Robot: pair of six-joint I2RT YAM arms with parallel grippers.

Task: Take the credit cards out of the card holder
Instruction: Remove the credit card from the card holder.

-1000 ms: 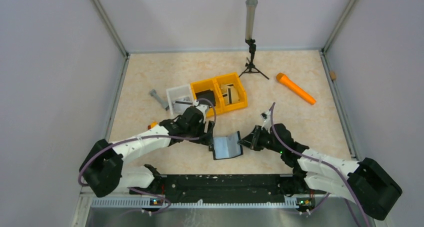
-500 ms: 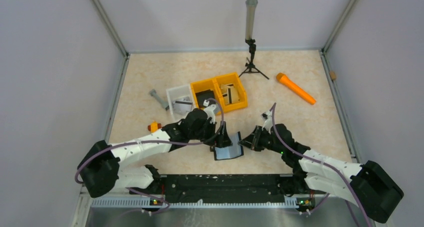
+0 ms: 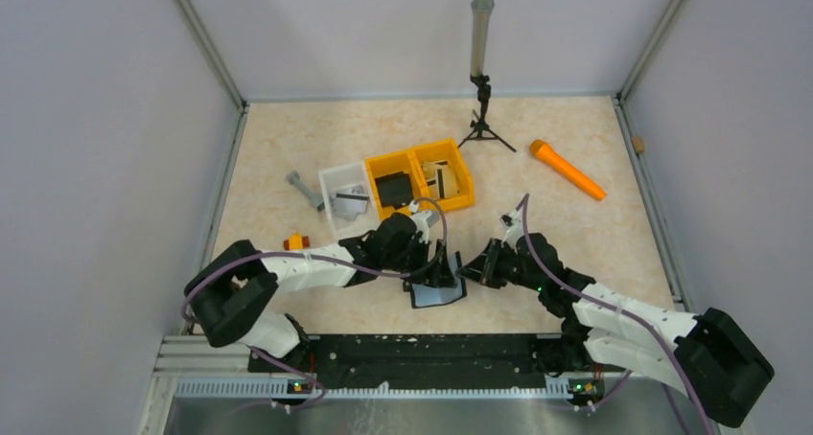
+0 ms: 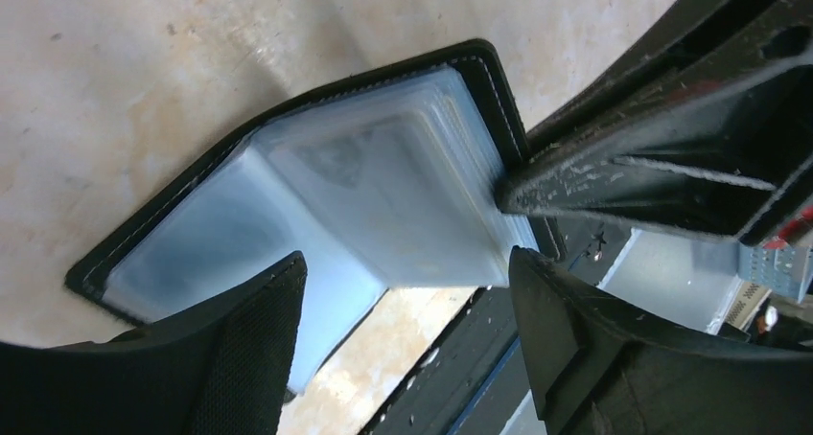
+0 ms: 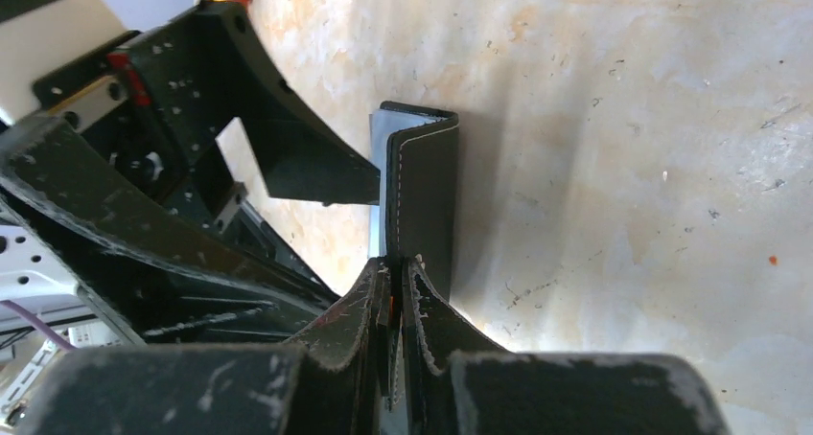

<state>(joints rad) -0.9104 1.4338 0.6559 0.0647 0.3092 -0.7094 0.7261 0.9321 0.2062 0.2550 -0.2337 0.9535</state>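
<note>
Right wrist, right tool pinching card holder edge; seemingly standing upright

Bright even light, soft faint shadows.

Clutter on the beige table, all of it away from the jaws.

Just beyond the left jaws sit a white bin and, touching it, a yellow two-part bin with a black block in its left half. A grey bolt lies left of the white bin, and a small orange piece well left of the left jaws. Far beyond both jaws stands a small tripod carrying an upright grey tube. An orange cylinder lies beyond and right of the right jaws.
</note>
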